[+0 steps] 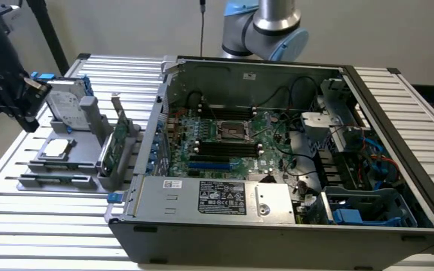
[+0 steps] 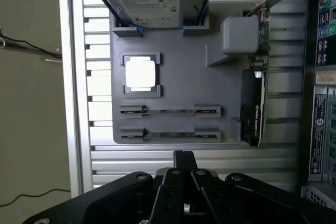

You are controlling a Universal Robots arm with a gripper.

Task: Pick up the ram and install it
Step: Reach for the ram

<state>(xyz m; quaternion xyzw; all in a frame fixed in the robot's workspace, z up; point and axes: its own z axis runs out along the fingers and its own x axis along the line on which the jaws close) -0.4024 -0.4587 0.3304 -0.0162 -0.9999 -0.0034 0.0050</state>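
**Slatted desk (image 1: 51,226) bears an open computer case (image 1: 277,244) and a grey tray (image 1: 85,152)**

The desk is a top of pale metal slats with dark grooves between them. The computer case lies on its side on the slats, open side up, and covers most of the surface. Just beside the case, on the exterior view's left, the grey tray rests flat on the desk, with a narrow strip of bare slats between the two. More bare slats show in front of the case and beyond the tray, out to the desk's edge.
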